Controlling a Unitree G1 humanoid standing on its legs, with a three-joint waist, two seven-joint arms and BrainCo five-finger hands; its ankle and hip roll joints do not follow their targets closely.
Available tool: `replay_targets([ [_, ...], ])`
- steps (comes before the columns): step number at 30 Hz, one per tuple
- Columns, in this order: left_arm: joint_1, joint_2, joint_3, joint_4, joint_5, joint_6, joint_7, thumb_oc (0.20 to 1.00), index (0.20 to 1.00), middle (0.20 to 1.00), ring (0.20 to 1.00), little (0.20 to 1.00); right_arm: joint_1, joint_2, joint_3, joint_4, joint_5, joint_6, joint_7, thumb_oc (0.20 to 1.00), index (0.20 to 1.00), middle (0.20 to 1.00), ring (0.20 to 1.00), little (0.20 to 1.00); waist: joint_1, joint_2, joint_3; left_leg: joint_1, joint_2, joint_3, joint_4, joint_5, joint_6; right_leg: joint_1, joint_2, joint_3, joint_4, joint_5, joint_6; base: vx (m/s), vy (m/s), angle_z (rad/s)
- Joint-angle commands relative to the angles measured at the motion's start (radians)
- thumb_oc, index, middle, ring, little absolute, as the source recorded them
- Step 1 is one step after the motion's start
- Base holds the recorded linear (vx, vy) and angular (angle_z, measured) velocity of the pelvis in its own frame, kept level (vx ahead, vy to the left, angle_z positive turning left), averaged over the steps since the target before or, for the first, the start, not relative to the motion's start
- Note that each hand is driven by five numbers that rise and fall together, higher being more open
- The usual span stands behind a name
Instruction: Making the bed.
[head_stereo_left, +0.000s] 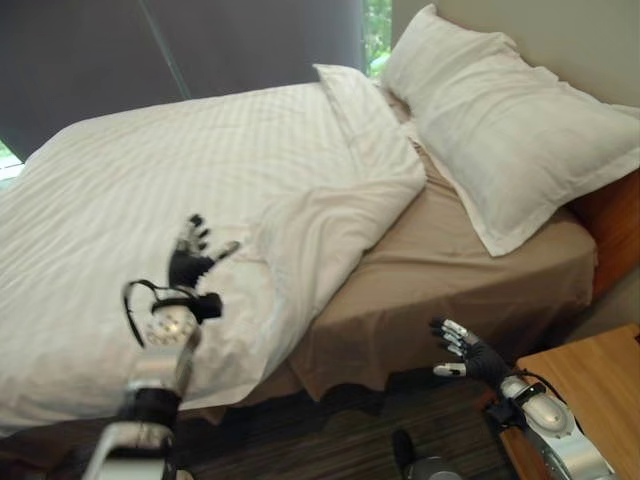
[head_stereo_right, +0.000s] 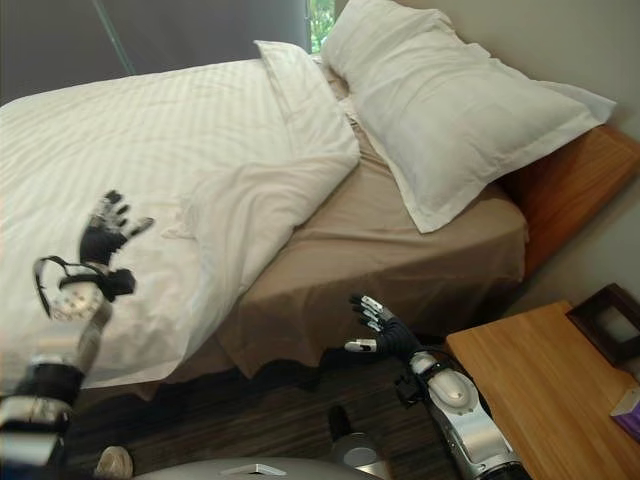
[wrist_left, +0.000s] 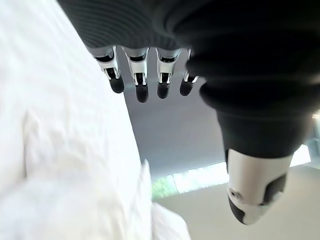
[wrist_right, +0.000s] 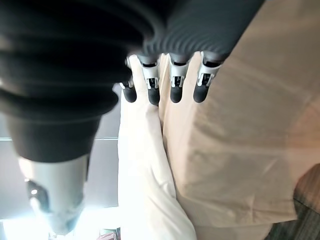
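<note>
A white striped duvet (head_stereo_left: 180, 180) covers most of the bed, its top edge folded back and rumpled near the middle. The tan sheet (head_stereo_left: 470, 270) lies bare between that fold and the headboard. A large white pillow (head_stereo_left: 510, 130) leans at the head. My left hand (head_stereo_left: 192, 258) hovers open just above the duvet near its front edge, fingers (wrist_left: 141, 80) spread. My right hand (head_stereo_left: 468, 352) is open too, held low beside the bed's hanging tan sheet (wrist_right: 240, 130), touching nothing.
A wooden bedside table (head_stereo_right: 540, 390) stands at my right, with a dark picture frame (head_stereo_right: 608, 325) on it. The wooden headboard (head_stereo_right: 575, 185) runs behind the pillow. A dark curtain (head_stereo_left: 150, 50) hangs beyond the bed. Dark wooden boards cover the floor.
</note>
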Motion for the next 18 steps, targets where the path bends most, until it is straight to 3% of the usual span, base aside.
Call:
replay_targets([
  [1,-0.105,0.101,0.022,0.043,-0.079,-0.050,0.035,1.000,1.000,1.000,1.000,1.000,0.001,-0.009,0.019,-0.074,0.045,-0.031,0.029,1.000,1.000,1.000,1.000,1.000,-0.010,-0.029,0.019,-0.015,-0.045,0.036,0.012,0.048,0.005,0.025,-0.055,0.017,0.031,-0.059,0.068,0.04,-0.019,-0.08],
  [6,-0.256,0.232,-0.010,0.340,-0.114,0.023,-0.030,1.000,1.000,1.000,1.000,1.000,0.036,-0.053,0.029,-0.077,0.041,-0.013,0.051,1.000,1.000,1.000,1.000,1.000,-0.044,-0.008,0.033,-0.038,-0.035,0.052,0.012,0.054,-0.008,0.001,-0.045,0.025,0.033,-0.059,0.068,0.03,0.005,-0.08],
  [18,-0.471,0.336,-0.151,0.402,-0.088,0.033,-0.076,1.000,1.000,1.000,1.000,1.000,0.042,-0.073,0.004,-0.052,0.086,-0.012,0.057,1.000,1.000,1.000,1.000,1.000,-0.077,0.013,0.104,-0.138,-0.025,0.064,0.012,0.080,-0.025,-0.101,-0.035,0.039,0.027,-0.038,0.065,-0.02,0.002,0.00],
])
